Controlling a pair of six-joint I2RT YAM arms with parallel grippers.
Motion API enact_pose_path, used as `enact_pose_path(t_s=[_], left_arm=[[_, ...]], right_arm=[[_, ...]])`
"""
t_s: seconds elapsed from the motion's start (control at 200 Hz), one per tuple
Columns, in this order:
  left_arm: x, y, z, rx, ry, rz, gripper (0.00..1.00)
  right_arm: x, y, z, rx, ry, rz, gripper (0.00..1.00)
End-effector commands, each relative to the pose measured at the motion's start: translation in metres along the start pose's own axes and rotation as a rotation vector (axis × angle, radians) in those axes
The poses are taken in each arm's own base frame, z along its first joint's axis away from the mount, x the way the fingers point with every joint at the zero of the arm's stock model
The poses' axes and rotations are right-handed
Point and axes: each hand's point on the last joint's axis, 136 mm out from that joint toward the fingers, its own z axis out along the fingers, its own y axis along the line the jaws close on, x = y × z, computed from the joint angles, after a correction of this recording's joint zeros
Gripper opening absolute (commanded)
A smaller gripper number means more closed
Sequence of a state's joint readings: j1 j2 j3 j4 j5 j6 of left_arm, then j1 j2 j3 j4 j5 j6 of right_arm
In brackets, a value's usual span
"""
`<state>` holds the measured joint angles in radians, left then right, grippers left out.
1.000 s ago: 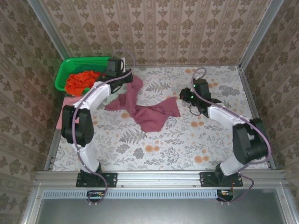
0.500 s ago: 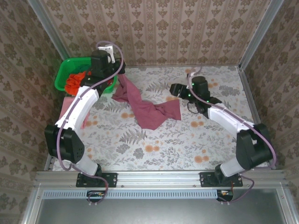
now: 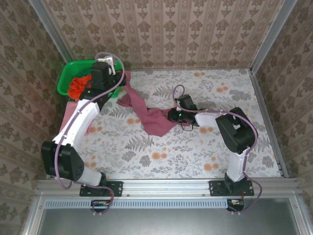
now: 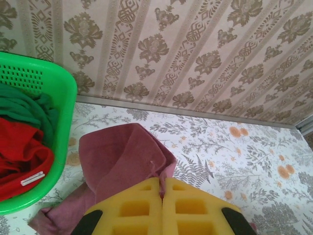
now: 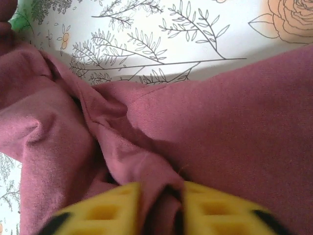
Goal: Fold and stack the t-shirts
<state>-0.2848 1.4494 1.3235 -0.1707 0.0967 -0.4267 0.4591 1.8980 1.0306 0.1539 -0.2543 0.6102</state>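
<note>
The large maroon t-shirt (image 3: 152,119) lies bunched across the table's middle, stretched between both grippers. My left gripper (image 3: 121,80) is shut on its back-left end beside the basket; in the left wrist view the yellow fingers (image 4: 142,205) pinch the maroon cloth (image 4: 122,161). My right gripper (image 3: 171,116) is closing on the shirt's right edge, and in the right wrist view a fold of the maroon cloth (image 5: 234,122) sits between the yellow fingers (image 5: 107,208). An orange-red t-shirt (image 3: 77,88) lies in the basket. A light pink t-shirt (image 3: 68,112) lies flat at the table's left edge.
The green plastic basket (image 3: 65,78) stands in the back left corner, its rim (image 4: 66,122) close to my left gripper; it holds red cloth (image 4: 19,152) and green cloth (image 4: 24,110). Patterned walls close in the back and sides. The floral tablecloth (image 3: 205,152) is bare on the right and in front.
My right gripper moved left to the maroon shirt's right edge, opened and is now closing on it. My left gripper drew its end of the shirt back toward the basket.
</note>
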Motion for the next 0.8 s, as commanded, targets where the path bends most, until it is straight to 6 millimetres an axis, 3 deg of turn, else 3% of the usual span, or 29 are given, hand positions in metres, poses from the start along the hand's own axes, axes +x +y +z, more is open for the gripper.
enact_pose_path(t_s=[0.0,0.09,0.19,0.28,0.41,0.575,0.68,0.795], left_arm=[[-0.016,0.003,-0.019,-0.008,-0.059,-0.015,0.00],[-0.027,0.005,-0.033,-0.008,-0.095,-0.019,0.00],[-0.045,0.007,-0.056,-0.025,-0.155,-0.021,0.00],[-0.061,0.007,-0.080,-0.036,-0.215,-0.017,0.00],[-0.082,0.009,-0.118,-0.044,-0.305,-0.018,0.00],[-0.101,0.000,-0.164,-0.031,-0.413,-0.001,0.00],[-0.107,-0.007,-0.186,-0.010,-0.458,0.002,0.00],[-0.110,-0.013,-0.198,0.012,-0.478,0.002,0.00]], right_arm=[[-0.042,0.017,-0.029,-0.023,-0.138,-0.032,0.00],[-0.072,0.020,-0.069,0.025,-0.251,-0.087,0.00],[-0.109,0.022,-0.128,0.073,-0.416,-0.131,0.00],[-0.137,0.028,-0.187,0.070,-0.561,-0.147,0.00],[-0.166,0.038,-0.290,0.072,-0.792,-0.175,0.00],[-0.169,0.062,-0.394,0.080,-0.990,-0.247,0.00],[-0.161,0.076,-0.438,0.076,-1.075,-0.277,0.00],[-0.151,0.085,-0.471,0.080,-1.126,-0.297,0.00]])
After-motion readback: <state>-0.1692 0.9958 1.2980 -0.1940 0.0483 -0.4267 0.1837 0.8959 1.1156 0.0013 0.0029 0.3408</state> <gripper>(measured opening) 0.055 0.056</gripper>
